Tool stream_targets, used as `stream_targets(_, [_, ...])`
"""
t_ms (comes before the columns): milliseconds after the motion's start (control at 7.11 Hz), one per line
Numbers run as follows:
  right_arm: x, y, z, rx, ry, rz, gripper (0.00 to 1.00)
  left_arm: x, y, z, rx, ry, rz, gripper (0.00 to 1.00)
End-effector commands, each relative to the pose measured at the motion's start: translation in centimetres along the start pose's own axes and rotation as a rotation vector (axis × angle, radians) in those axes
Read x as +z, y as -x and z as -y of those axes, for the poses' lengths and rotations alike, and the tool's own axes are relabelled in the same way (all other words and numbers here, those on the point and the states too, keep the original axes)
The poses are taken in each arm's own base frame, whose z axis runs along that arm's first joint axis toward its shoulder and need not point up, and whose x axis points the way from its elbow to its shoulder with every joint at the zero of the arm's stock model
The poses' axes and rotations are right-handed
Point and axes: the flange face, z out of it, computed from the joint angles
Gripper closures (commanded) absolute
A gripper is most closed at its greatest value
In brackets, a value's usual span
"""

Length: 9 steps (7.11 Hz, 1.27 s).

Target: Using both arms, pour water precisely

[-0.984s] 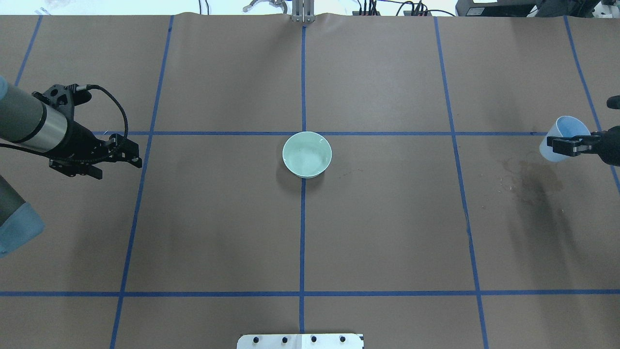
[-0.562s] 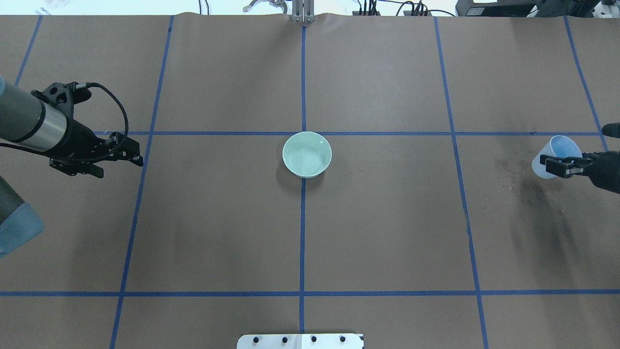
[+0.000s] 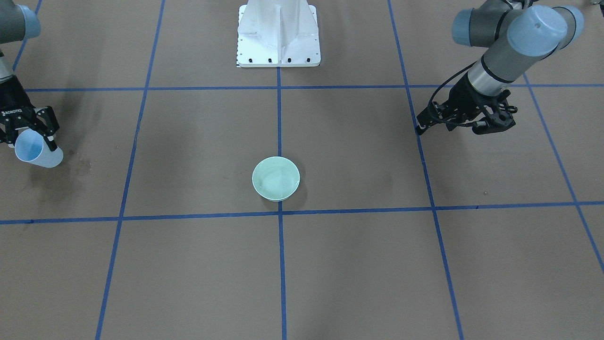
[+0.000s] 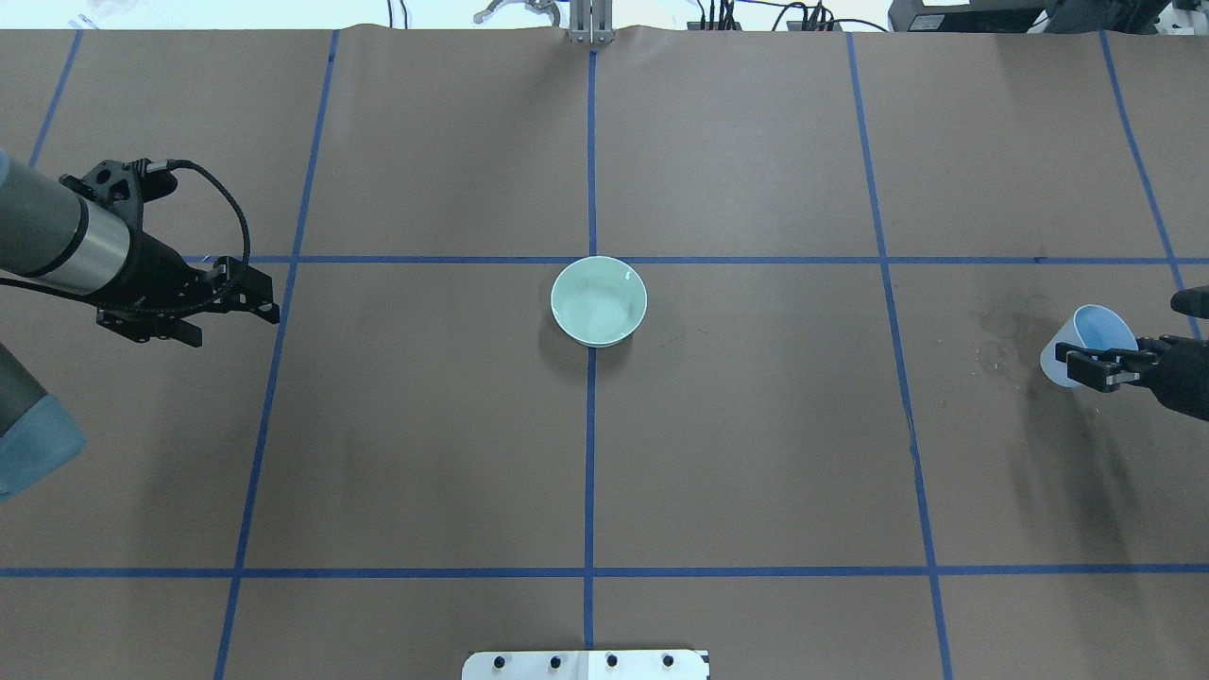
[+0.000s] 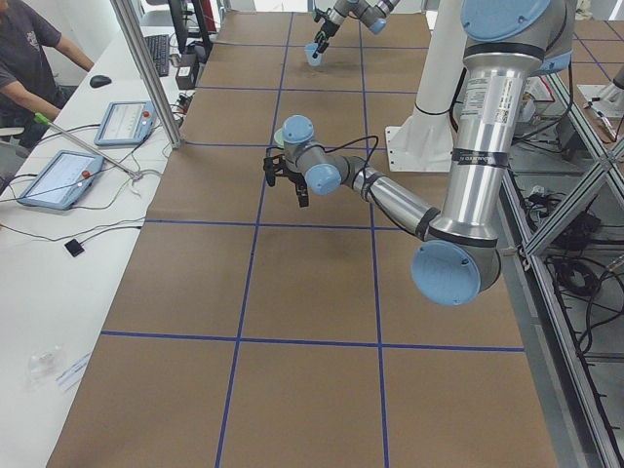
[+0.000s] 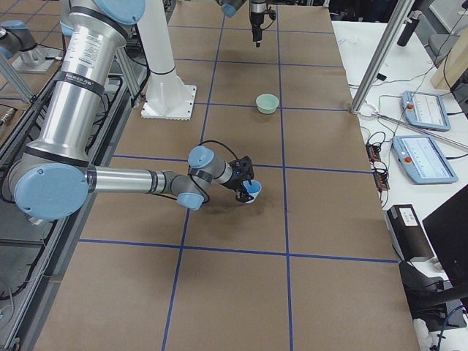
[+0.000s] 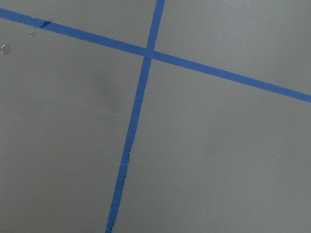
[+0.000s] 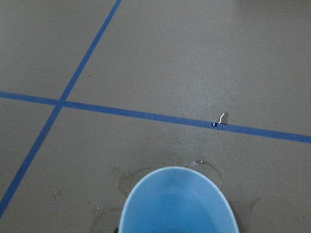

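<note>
Left gripper (image 4: pixel 267 310) hangs low over the left grid line; fingers apart. Mint bowl (image 4: pixel 599 300) sits at table centre, with faint glints inside that may be the water (image 3: pixel 275 181). Far right: right gripper (image 4: pixel 1074 366) is clamped on a tilted blue cup (image 4: pixel 1100 331), beside a dark damp stain (image 4: pixel 1025 335).

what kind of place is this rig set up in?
Most likely a robotics lab or data-collection cell. The table is papered brown with a blue tape grid, a left arm and right arm reach over it, and an operator is at a side bench with control pendants.
</note>
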Motion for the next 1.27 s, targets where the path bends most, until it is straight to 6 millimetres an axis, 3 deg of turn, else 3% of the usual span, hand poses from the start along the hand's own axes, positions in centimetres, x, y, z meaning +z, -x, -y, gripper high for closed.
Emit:
stream_targets(0, [0.1,-0.1,-0.9,-0.004,0.016,-0.005,0.40,0.0,0.0,0.0,-0.001,0.000,0.000,0.00])
stream_targets(562, [0.8,-0.3,-1.8,-0.022,0.011,-0.032,0.17,0.0,0.0,0.0,-0.001,0.000,0.000,0.00])
stream_targets(1124, [1.2,-0.3,-1.9,-0.023,0.014,-0.033,0.10,0.0,0.1,0.1,-0.005,-0.002,0.004,0.00])
